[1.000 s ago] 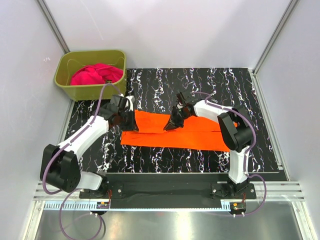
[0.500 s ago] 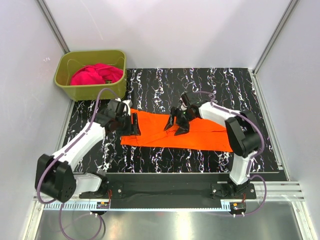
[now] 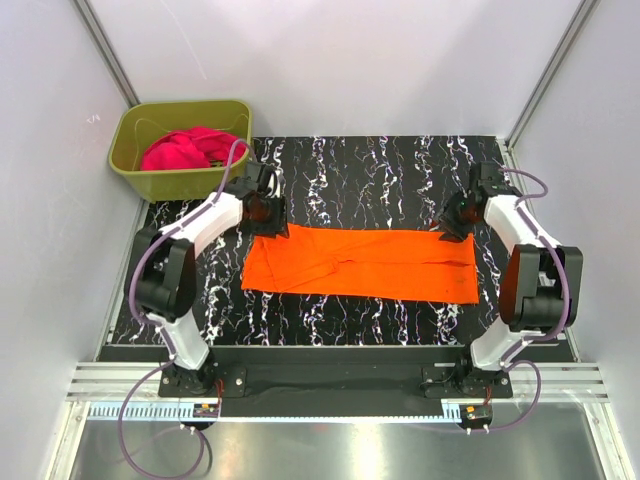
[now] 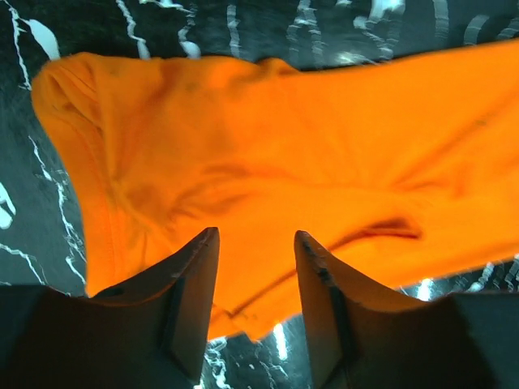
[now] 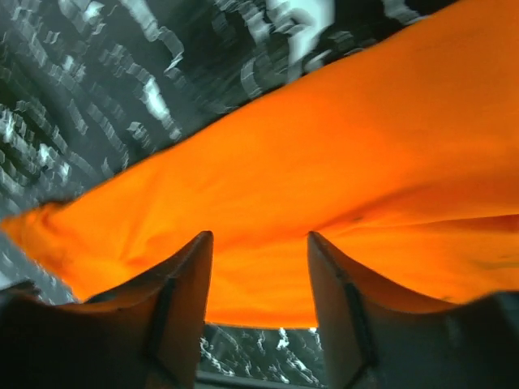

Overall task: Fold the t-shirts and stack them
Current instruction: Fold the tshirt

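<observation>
Bright orange cloth t-shirt [image 3: 360, 265] runs 9-to-3 o'clock — left tool [image 3: 268, 212] at its 10 o'clock corner, right tool [image 3: 453, 222] at 2 — both with jaws apart, empty.

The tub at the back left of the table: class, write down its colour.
The tub is olive green, seen best in the top external view.
</observation>
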`<state>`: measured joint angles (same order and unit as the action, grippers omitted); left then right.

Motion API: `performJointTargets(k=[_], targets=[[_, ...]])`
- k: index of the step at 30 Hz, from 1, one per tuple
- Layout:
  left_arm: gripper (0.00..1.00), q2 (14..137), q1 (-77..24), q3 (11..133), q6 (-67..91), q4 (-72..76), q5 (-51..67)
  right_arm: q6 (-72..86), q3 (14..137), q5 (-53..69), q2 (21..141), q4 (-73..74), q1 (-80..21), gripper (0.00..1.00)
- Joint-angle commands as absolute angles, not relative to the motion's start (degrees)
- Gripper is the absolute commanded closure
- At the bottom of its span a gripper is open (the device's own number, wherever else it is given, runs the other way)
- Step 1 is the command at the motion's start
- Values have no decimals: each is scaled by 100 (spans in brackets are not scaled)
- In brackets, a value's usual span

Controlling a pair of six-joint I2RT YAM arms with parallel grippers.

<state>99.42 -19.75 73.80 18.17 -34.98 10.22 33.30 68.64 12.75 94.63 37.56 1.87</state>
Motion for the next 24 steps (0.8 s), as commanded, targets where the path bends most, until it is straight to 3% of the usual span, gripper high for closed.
performJointTargets(k=[1, 5, 10, 17, 24], targets=[[55, 10203, -1785, 7725, 1801, -3305, 739, 3138, 6987, 660, 9571, 3902, 421, 52], [56, 10476, -1609, 7726, 1881, -3199, 835, 3015, 7224, 501, 10097, 3902, 685, 65], [56, 10775, -1547, 7743, 1925, -3076, 888, 2918, 7541, 255, 10730, 3797, 940, 72], [56, 11381, -1424, 8032, 1977, -3137, 545, 2795, 8024, -307, 11583, 3867, 1414, 69], [50, 11374, -1502, 8595, 2118, -3349, 325, 2804, 8138, -475, 11611, 4235, 1582, 66]])
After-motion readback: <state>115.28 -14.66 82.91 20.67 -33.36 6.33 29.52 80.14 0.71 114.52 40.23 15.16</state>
